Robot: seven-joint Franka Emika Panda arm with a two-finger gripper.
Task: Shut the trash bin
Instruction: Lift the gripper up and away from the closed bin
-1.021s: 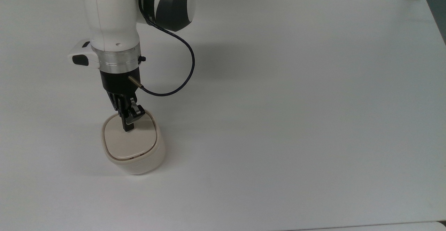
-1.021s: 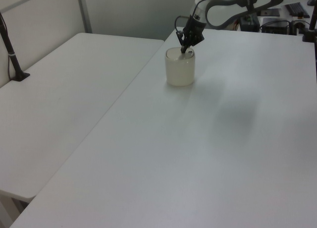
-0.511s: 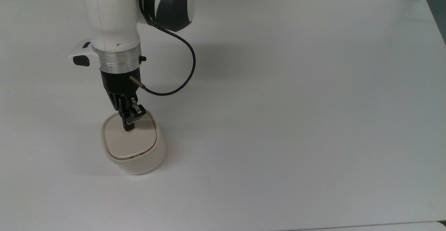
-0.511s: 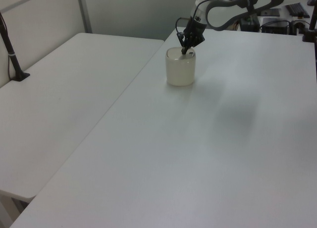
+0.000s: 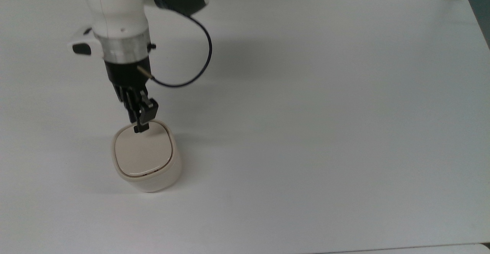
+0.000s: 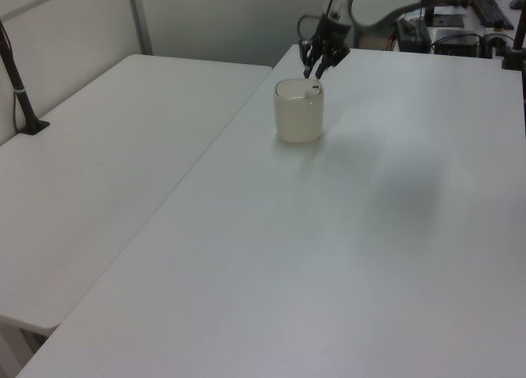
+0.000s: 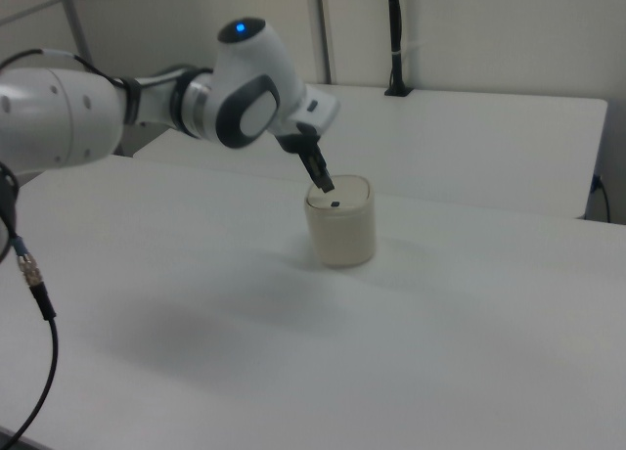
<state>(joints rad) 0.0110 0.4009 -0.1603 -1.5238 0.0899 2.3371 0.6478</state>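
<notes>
On the white table (image 5: 325,93), sitting upright near the top view's left with its lid lying flat, the trash bin (image 5: 145,158), and poising just above its far rim, jaws nearly together, gripping nothing, the gripper (image 5: 141,125).

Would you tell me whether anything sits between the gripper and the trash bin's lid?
Nothing does. In the left view the gripper hangs just above the closed trash bin, with only a bare gap between.

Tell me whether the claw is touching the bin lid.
Apart. In the left view, the claw hangs above the lid, with tabletop showing between them.
</notes>
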